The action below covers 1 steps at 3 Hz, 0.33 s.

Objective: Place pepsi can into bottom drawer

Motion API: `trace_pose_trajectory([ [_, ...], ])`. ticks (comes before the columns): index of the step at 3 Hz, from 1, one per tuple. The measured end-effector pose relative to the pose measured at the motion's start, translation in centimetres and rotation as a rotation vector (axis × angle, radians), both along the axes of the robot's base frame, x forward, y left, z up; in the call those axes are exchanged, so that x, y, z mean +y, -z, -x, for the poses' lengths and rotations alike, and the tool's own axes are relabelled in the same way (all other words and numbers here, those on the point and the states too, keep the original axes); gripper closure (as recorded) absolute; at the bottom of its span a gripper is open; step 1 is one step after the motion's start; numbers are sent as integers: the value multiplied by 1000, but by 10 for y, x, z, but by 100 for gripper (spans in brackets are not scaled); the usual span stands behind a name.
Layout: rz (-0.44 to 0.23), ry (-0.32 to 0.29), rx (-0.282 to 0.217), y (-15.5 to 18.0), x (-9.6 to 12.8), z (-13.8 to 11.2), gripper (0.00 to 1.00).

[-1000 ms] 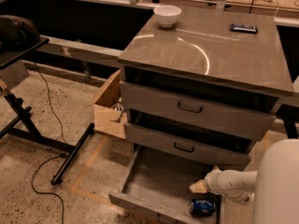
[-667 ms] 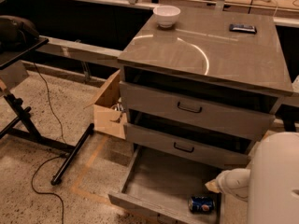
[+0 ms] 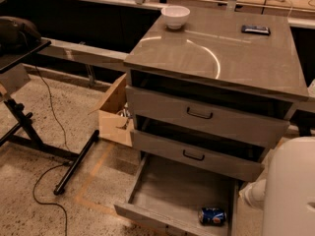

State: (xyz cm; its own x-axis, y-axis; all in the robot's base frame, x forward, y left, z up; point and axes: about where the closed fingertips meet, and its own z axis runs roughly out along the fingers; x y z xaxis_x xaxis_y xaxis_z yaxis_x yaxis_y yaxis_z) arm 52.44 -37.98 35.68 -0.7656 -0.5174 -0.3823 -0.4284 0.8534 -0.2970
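The pepsi can [image 3: 212, 216], blue with a red-and-white logo, lies on its side in the front right corner of the bottom drawer [image 3: 179, 191]. This drawer is pulled wide open and has a flat grey floor. My gripper [image 3: 250, 195] shows only as a white stub at the drawer's right side, above and to the right of the can. It is apart from the can and mostly hidden behind my white arm body [image 3: 290, 191].
Two upper grey drawers with black handles [image 3: 199, 113] [image 3: 193, 155] stand slightly open. A white bowl [image 3: 175, 16] and a dark phone [image 3: 255, 29] sit on the cabinet top. A cardboard box [image 3: 115, 114], a black stand [image 3: 29, 132] and a floor cable [image 3: 44, 200] are at the left.
My gripper has pulled back to the right, away from the can. The can stays lying in the bottom drawer.
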Motion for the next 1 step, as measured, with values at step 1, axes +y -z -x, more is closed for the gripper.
trace_pose_trajectory([
  [1, 0, -1, 1, 1, 0, 0, 85],
])
